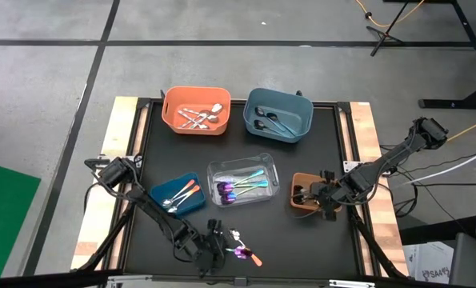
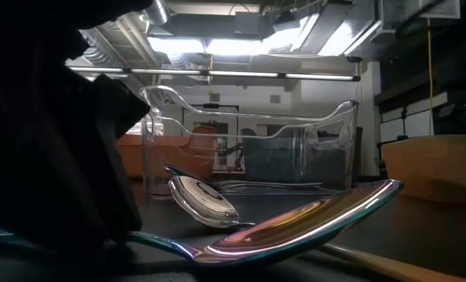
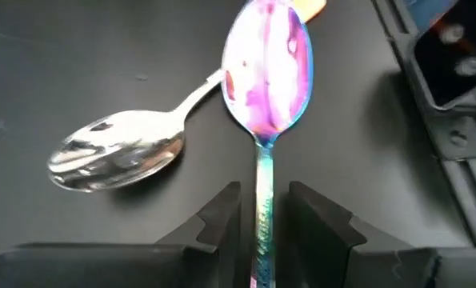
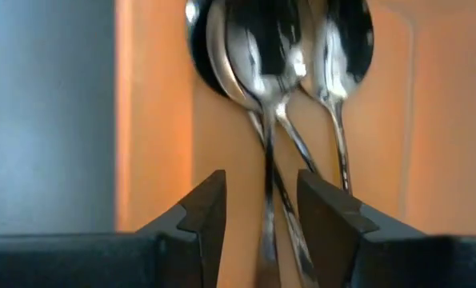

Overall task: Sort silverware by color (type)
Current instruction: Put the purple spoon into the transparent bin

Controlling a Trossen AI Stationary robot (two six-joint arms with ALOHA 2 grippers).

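Iridescent spoon lies on the desk near its front edge, its purple-teal bowl pointing away from your left hand and its slim handle running straight back between the two dark fingers. Those fingers stand either side of the handle; you cannot tell whether they pinch it. Just beside it lies a plain silver spoon, bowl up, handle angled toward the iridescent bowl, with an orange handle tip close by. Open dark desk surface stretches to the right of this little cluster along the front edge.

Behind it, mid-desk, you have a clear bin with iridescent pieces and a small blue bin to its left. At the back sit an orange bin and a grey-blue bin.

Your right hand reaches into the brown bin by the desk's right edge, fingers parted around the handles of shiny dark spoons. Dark lettering shows on the white box at the lower right.
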